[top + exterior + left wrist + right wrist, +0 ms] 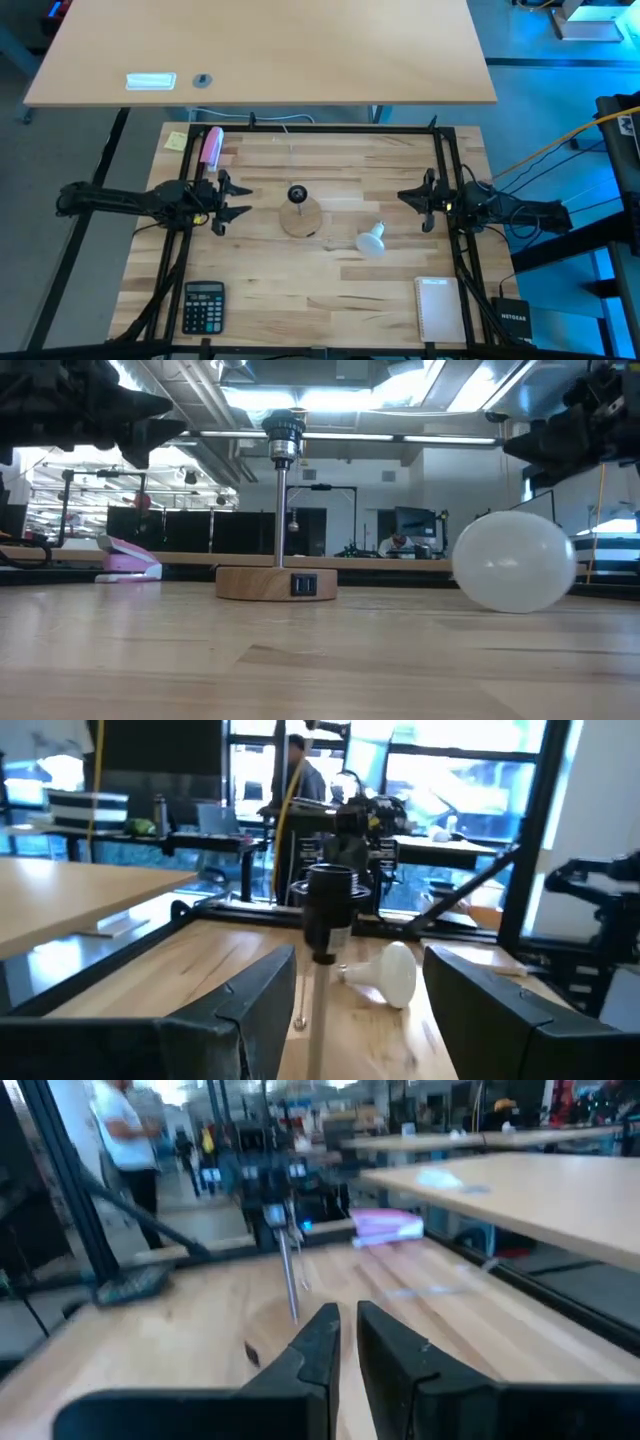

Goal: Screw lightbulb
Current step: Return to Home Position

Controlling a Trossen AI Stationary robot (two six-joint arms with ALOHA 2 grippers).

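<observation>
Frosted round bulb (372,239) laid on wooden desk (330,300), left gripper (245,200) jaws spread open, right gripper (405,197) jaws nearly closed, black box (515,318) marked NETGEAR

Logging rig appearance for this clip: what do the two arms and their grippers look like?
The left arm and right arm are slender, black and jointed. The left gripper and right gripper each show a small yellow spot at the wrist. The fingers are matte black, angular wedges. Dark cables trail behind the right arm.
</observation>
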